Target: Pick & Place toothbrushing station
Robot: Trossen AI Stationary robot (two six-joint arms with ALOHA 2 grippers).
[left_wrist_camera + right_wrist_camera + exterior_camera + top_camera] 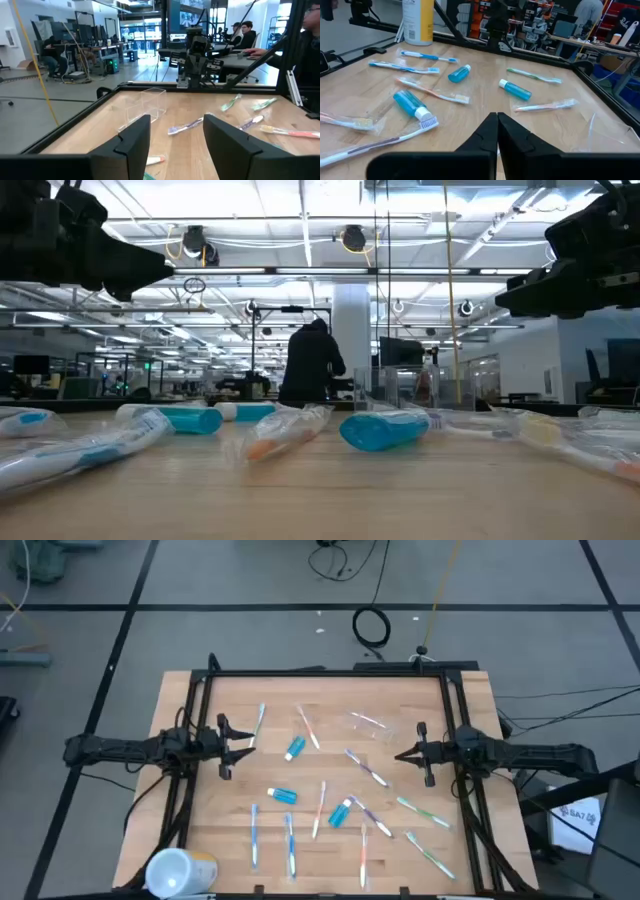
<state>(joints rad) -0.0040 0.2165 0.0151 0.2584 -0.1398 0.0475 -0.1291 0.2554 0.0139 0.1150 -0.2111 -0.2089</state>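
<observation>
1. The toothbrushing station lies scattered flat over the wooden table (200, 700), none of its pieces standing upright.
2. Toothbrushes: roughly eleven can be counted in the high view, though some overlap and the count is not certain.
3. Three toothbrushes: a green one (260, 721) near the left gripper with its long axis nearly along the table's depth, and two (254, 836) (290, 844) blue-handled ones side by side near the front edge, also running front to back.
4. An orange-handled toothbrush (307, 727) slants diagonally near the far middle; another (363, 852) lies front to back near the front edge.
5. Purple-white toothbrushes (366, 768) lie diagonally in the middle, pointing toward the front right corner.
6. Two green toothbrushes (423, 811) (430, 855) lie at the front right, slanting the same way.
7. Three blue toothpaste tubes: one (294, 748) in the middle left, one (282, 796) lying crosswise below it, one (341, 811) tilted diagonally near the centre.
8. One clear plastic box (368, 723) lies on the far right part of the table.
9. The left gripper (237, 745) hovers at the left edge, fingers spread apart and empty.
10. The right gripper (403, 755) hovers at the right edge, fingers pressed together, holding nothing.
11. A white and yellow cylinder (180, 870) stands at the front left corner.
</observation>
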